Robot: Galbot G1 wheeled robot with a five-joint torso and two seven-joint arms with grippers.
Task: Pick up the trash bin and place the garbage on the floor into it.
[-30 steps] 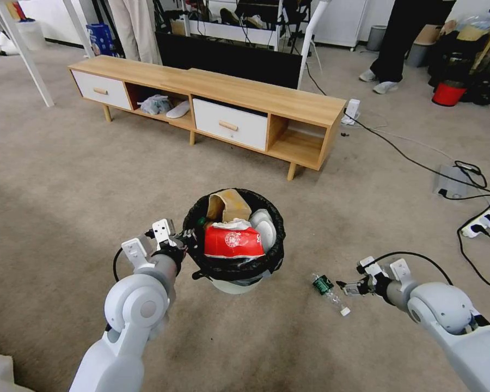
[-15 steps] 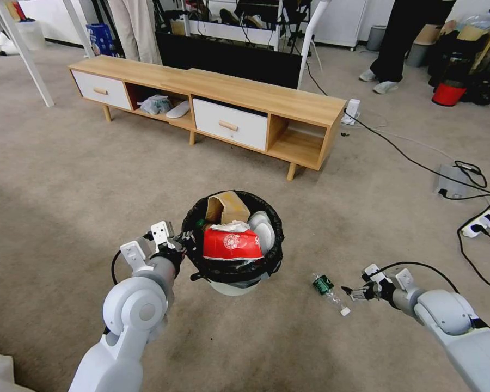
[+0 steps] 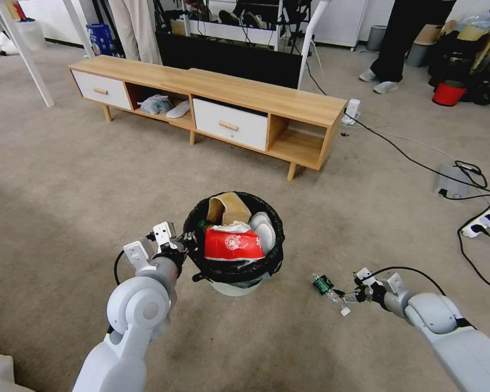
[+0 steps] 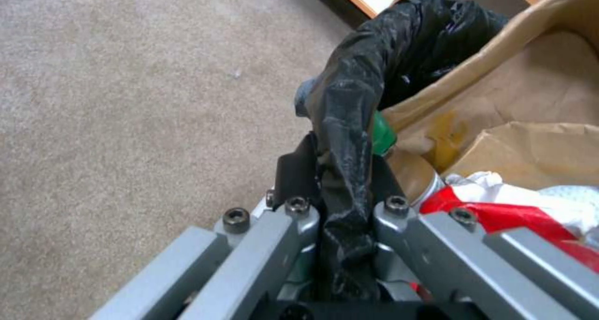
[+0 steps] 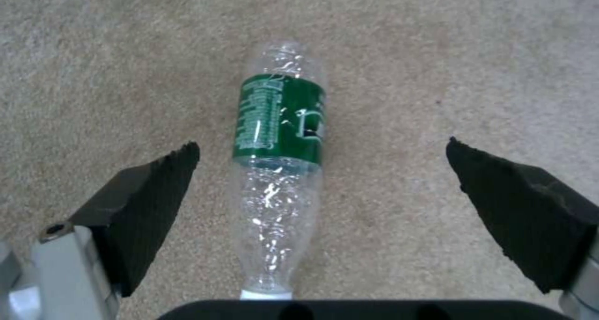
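While the left gripper [image 3: 186, 240] clamps the black bag [image 4: 349, 137] folded over the rim of the trash bin [image 3: 233, 286], its jaws closed tight on that fold at the bin's left edge, the bin sits a little below the centre of the head view on the beige carpet [image 3: 71, 179]. It is already stuffed: a crumpled brown paper bag [image 3: 228, 206] at the back, a red wrapper [image 3: 233, 244] in front, white rounded dishes to the right, and a green cap [image 4: 382, 132] tucked just inside the pinched rim. To the lower right of the bin, well apart from it, a clear bottle [image 3: 330, 290] with a green label lies flat on the carpet, its white cap pointing toward the lower right of the frame. The right gripper [image 3: 347, 296] is low above the floor just beside that capped end. In the right wrist view its jaws stand wide, one dark pad [image 5: 147, 207] on each side of the bottle [image 5: 278, 170], which lies lengthwise between them, nearer one pad than the other and touching neither. Behind, across the upper middle of the head view, stands a long low wooden cabinet [image 3: 212, 103] with white drawers, and black cables [image 3: 419, 163] trail over the carpet at the right.
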